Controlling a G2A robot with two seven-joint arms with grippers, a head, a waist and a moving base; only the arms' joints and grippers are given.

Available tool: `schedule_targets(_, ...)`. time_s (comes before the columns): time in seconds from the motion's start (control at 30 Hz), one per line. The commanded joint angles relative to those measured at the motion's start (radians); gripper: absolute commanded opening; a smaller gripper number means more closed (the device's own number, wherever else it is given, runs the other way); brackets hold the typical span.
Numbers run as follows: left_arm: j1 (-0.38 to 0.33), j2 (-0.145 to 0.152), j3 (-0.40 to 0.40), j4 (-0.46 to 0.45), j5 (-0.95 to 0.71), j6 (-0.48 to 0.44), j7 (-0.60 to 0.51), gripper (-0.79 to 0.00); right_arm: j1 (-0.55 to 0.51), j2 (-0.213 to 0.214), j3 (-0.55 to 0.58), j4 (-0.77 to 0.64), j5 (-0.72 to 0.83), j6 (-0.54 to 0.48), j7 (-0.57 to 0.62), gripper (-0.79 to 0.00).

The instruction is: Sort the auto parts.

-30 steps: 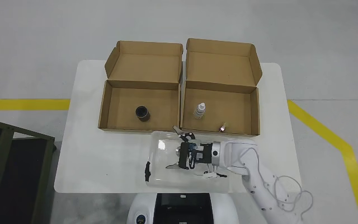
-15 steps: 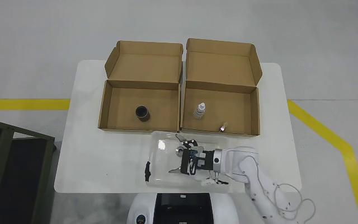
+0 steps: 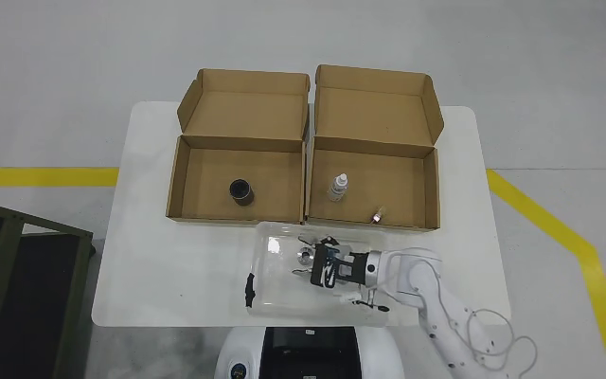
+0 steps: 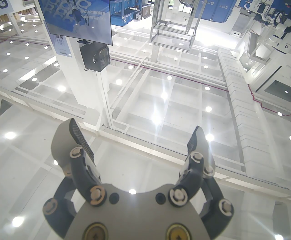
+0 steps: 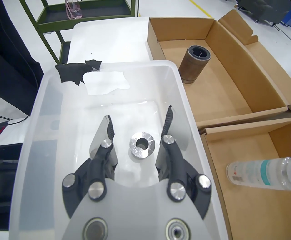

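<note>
Fingers (image 5: 108, 128) spread — flanking metal ring (image 5: 142, 146) in clear bin (image 5: 127, 63); cylinder (image 5: 194, 64) in box (image 5: 227, 95)

The floor (image 3: 530, 57) is pale grey and smooth, marked with a yellow line (image 3: 57, 176) that shows on either side of the white table (image 3: 151, 237), level on the left and slanting on the right. Near the table's left front corner stands a dark green shelf cart (image 3: 38, 284), whose frame and dark shelf (image 5: 91, 11) also appear in the right wrist view. The left wrist view looks up at a white coffered ceiling (image 4: 186, 95) dotted with bright round lights (image 4: 164, 95), a thin red line (image 4: 193, 80) running across it. A white column (image 4: 84, 91) carries a dark screen (image 4: 77, 20) with a black box (image 4: 94, 56) below; an open metal frame (image 4: 172, 29) stands close by
</note>
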Motion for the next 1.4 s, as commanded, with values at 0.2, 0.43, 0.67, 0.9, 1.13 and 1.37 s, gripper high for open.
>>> schedule_targets(0.2, 0.000, 0.000, 0.000, 0.000, 0.000, 0.000, 0.000, 0.000, 0.016, 0.003, -0.022, 0.045, 0.008, 0.022, 0.005, -0.314)
schedule_targets(0.43, 0.000, 0.000, 0.000, 0.000, 0.000, 0.000, 0.000, 0.000, 0.019, 0.007, -0.030, 0.083, 0.017, 0.042, -0.010, -0.256)
schedule_targets(0.67, 0.000, 0.000, 0.000, 0.000, 0.000, 0.000, 0.000, 0.000, 0.045, 0.008, -0.052, 0.123, 0.009, 0.058, -0.024, -0.262)
schedule_targets(0.9, 0.000, 0.000, 0.000, 0.000, 0.000, 0.000, 0.000, 0.000, 0.075, 0.008, -0.075, 0.160, 0.003, 0.068, -0.032, -0.339)
schedule_targets(1.13, 0.000, 0.000, 0.000, 0.000, 0.000, 0.000, 0.000, 0.000, 0.083, 0.010, -0.089, 0.177, 0.007, 0.073, -0.043, -0.486)
schedule_targets(1.37, 0.000, 0.000, 0.000, 0.000, 0.000, 0.000, 0.000, 0.000, 0.082, 0.017, -0.087, 0.147, 0.015, 0.062, -0.043, -0.785)
